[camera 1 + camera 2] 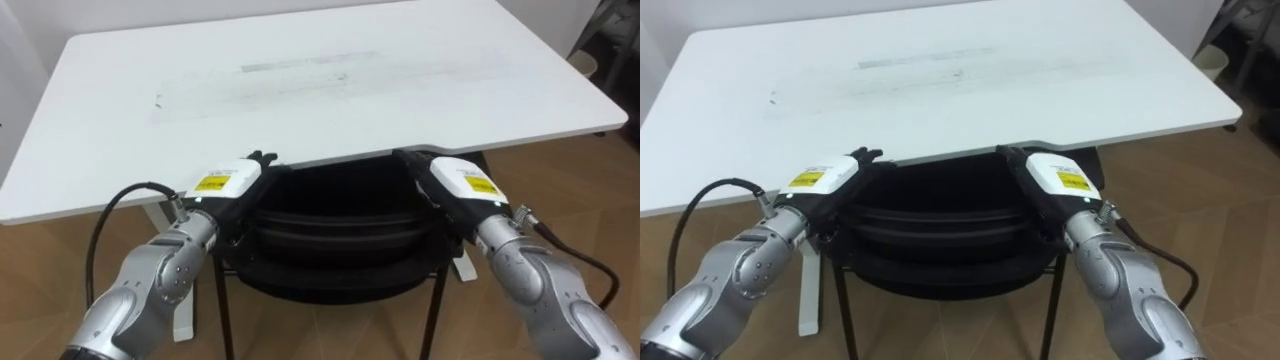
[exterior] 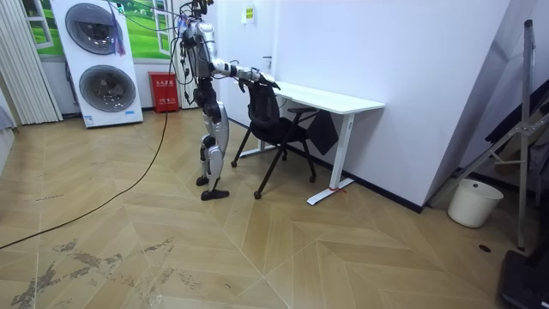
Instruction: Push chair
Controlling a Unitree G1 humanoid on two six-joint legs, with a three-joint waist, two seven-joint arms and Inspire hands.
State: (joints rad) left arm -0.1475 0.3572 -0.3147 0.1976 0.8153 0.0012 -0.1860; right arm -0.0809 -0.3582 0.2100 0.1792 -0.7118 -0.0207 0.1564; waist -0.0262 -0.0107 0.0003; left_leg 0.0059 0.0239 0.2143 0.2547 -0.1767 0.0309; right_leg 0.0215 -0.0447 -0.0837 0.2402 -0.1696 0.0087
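Note:
A black chair stands in front of me, its curved backrest just short of the white desk's near edge and its seat partly under the desk. My left hand lies against the backrest's left end with its fingers straight and pointing forward. My right hand rests the same way on the right end. Both sets of fingertips reach the desk's edge. In the room view I stand upright behind the chair, both arms stretched out to it, facing the desk by the wall.
The desk's white leg and foot stand left of the chair. Stacked washing machines and a red box are behind me. A white bin stands to the room view's right. Wooden floor lies all around.

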